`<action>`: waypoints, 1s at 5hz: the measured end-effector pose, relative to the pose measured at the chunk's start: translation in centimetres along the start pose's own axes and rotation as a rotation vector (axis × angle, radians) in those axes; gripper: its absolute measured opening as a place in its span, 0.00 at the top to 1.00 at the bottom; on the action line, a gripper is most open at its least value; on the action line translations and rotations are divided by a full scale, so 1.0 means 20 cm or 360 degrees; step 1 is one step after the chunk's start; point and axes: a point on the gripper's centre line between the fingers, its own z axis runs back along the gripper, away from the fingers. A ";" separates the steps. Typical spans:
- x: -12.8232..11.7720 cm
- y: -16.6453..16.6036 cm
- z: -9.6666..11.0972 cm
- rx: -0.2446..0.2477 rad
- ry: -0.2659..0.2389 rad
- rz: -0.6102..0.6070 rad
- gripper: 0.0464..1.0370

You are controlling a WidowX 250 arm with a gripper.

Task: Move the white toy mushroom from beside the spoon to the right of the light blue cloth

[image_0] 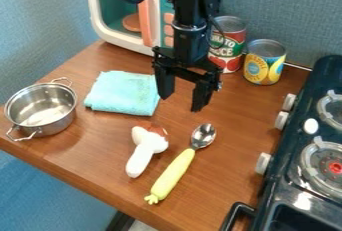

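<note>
My gripper (pixel 181 101) hangs above the middle of the wooden table, its two fingers apart with nothing between them. The left finger overlaps the right edge of a folded light-blue cloth (pixel 122 93) in the view. Below the gripper lie a white mushroom-like toy with a brown patch (pixel 144 151) and, to its right, a spoon with a yellow handle (pixel 175 171), its metal bowl toward the gripper. A small steel pot with two handles (pixel 43 109) stands at the left. Behind and right of the gripper are a red-and-green can (pixel 228 45) and a yellow-and-blue can (pixel 264 62).
A white and teal toy microwave (pixel 100 5) with an orange handle stands at the back left, beside the arm. The dark toy stove (pixel 304 150) with white knobs borders the right side. The table's front edge (pixel 80 179) runs diagonally across the lower left.
</note>
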 end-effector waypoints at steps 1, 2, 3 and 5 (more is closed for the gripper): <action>-0.02 0.00 -0.07 0.0000 0.0066 0.0001 0.04; -0.11 -0.05 -0.05 -0.0009 0.0030 -0.0064 0.04; -0.16 -0.12 0.01 0.0052 -0.0047 -0.0114 0.04; -0.32 -0.05 -0.07 0.0174 0.0110 -0.0128 0.04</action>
